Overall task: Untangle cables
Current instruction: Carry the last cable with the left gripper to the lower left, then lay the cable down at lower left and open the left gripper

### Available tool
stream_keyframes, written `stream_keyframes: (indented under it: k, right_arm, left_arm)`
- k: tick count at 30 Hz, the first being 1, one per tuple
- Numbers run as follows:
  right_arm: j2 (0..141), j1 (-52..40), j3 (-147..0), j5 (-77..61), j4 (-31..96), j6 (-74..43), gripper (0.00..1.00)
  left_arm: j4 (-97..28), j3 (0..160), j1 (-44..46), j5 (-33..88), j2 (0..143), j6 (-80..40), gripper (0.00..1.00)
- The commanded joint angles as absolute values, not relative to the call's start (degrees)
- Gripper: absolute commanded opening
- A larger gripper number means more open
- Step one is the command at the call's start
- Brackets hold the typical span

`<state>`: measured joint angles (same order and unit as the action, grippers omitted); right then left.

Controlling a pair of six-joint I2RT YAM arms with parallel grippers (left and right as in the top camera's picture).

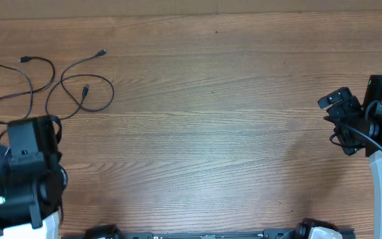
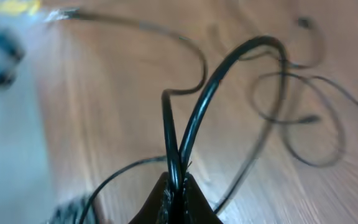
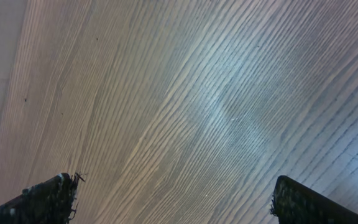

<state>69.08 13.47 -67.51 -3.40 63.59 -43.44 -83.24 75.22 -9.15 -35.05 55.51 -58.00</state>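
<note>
Cables (image 1: 62, 80): thin black cords, loose loops and single strands spread flat on the far left of the table (image 1: 211, 133). Not a tight bundle; the loops cross one another in a few places. Small plug ends (image 1: 101, 52) show at the tips, three visible from overhead, all on the far-left side. One strand trails toward the near side and runs under the left arm (image 1: 25, 166).

Left gripper (image 2: 176, 194): fingers pressed together, pinching cable strands. In the left wrist view, black strands rise out of the closed tips and arc away over the wood. One looks thicker, but the view is blurred and very close, so I can't tell how many strands are actually clamped. More loops lie on the table beyond it, to the right in that view. From overhead the arm's own body hides the fingers. The arm sits near left, just beside the cable spread.

Right gripper (image 3: 169, 190): fingers wide apart, nothing between them, bare wood grain under it. The right arm (image 1: 377, 126) is at the right edge of the table, well apart from the cables.
</note>
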Motion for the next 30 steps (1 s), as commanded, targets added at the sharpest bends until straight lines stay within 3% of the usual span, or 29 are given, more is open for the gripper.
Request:
stream_keyframes:
  k: [1,13,24,30]
  right_arm:
    - [69.25,13.56,-68.45,-2.63,63.46,-43.2,1.0]
    - [69.25,13.56,-68.42,-2.61,63.57,-43.18,1.0]
    - [69.25,13.56,-68.42,-2.61,63.55,-43.2,1.0]
    - [69.25,13.56,-68.42,-2.61,63.55,-43.2,1.0]
  left_arm:
    - [-84.55,72.9,-12.71,-34.76,56.55,-71.2,0.04]
    - [-71.64,64.9,-18.68,-38.98,64.49,-68.75,0.04]
    - [-67.94,64.86,-29.52,-23.86,77.62,-76.86,0.06]
    - [-64.75,64.86,-29.67,-19.42,84.95,-77.84,0.05]
